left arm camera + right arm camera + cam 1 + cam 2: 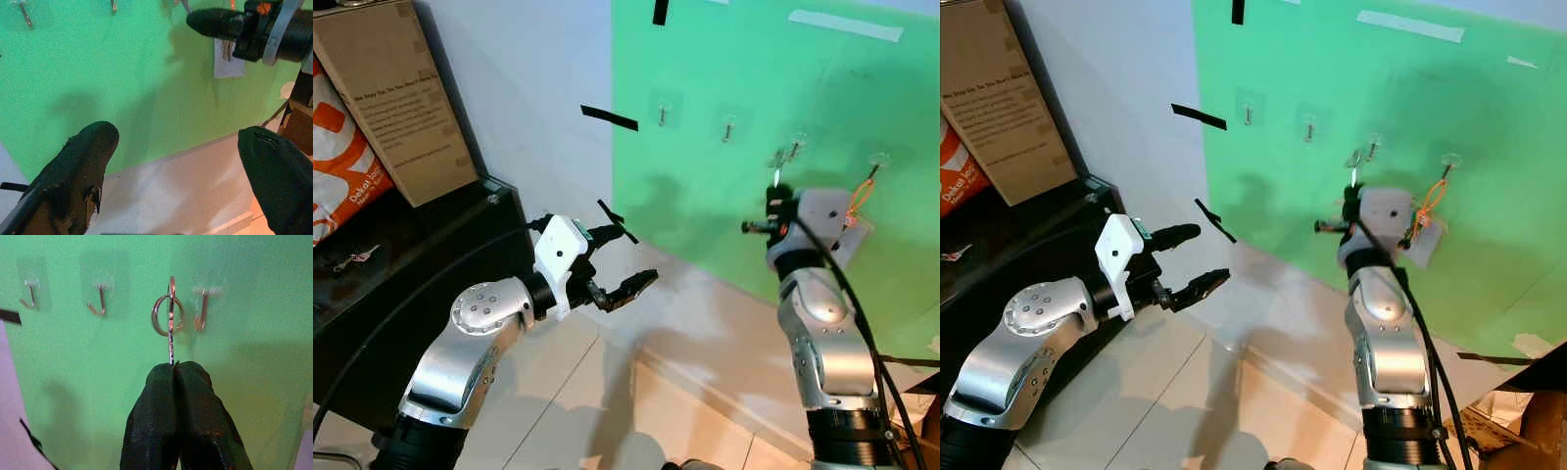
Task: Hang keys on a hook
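A row of small metal hooks is stuck on the green wall panel. My right gripper is shut on a silver key with a ring, held upright just in front of the panel. The key stands between a middle hook and the hook close beside the ring; whether they touch is unclear. In the left eye view the key sits just below the third hook. An orange cord with a white tag hangs from the fourth hook. My left gripper is open and holds nothing, off to the left.
A dark cabinet stands at the left with a cardboard box, an orange bag and a small bunch of keys on it. Black tape strips mark the wall. A cardboard carton lies low on the right.
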Robot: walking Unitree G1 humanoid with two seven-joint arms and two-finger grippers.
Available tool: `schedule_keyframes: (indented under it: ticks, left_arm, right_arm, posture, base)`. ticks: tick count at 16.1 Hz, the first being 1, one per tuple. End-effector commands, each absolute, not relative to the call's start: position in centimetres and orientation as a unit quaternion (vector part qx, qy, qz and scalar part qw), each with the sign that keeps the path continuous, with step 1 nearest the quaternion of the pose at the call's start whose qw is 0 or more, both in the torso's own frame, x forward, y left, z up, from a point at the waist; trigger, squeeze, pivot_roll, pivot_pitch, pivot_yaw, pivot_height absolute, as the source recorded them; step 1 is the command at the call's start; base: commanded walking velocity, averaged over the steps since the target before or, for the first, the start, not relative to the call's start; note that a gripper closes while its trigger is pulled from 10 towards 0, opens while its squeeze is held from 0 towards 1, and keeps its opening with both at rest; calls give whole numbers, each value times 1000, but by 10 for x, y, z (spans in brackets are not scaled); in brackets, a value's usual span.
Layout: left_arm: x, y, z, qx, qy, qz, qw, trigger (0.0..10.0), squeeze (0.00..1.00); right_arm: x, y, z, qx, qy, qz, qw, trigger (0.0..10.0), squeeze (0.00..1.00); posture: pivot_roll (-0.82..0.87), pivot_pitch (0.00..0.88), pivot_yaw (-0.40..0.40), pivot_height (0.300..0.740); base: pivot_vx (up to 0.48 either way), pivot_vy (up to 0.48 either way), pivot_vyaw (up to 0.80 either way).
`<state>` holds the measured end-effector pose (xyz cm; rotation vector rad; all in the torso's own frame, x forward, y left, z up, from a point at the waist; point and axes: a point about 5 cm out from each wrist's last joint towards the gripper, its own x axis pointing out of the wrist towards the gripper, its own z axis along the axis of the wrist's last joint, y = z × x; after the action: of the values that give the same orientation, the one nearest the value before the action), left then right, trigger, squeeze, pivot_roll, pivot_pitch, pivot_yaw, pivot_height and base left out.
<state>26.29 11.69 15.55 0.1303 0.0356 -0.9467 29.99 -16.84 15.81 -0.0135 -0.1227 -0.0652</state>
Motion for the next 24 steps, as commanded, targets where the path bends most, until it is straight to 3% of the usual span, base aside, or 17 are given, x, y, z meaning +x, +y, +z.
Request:
schedule_keyframes:
  ticks: [1, 11, 24]
  left_arm:
    - [263, 116, 158, 66, 16, -458, 886, 10000, 0]
    - [263, 116, 158, 67, 16, -460, 885, 10000, 0]
    - [261, 116, 158, 66, 18, -462, 884, 10000, 0]
  right_arm:
    - [301, -172, 167, -4, -78, -40, 996, 10000, 0]
    - [324, -182, 166, -33, -58, -93, 993, 10000, 0]
    - [314, -189, 154, -32, -47, -117, 991, 10000, 0]
  posture:
    - [-71, 0, 5, 740]
    - [-66, 0, 4, 740]
    - [-68, 0, 6, 740]
  base:
    - [0, 0, 0]
    - [0, 0, 0]
    - [0, 0, 0]
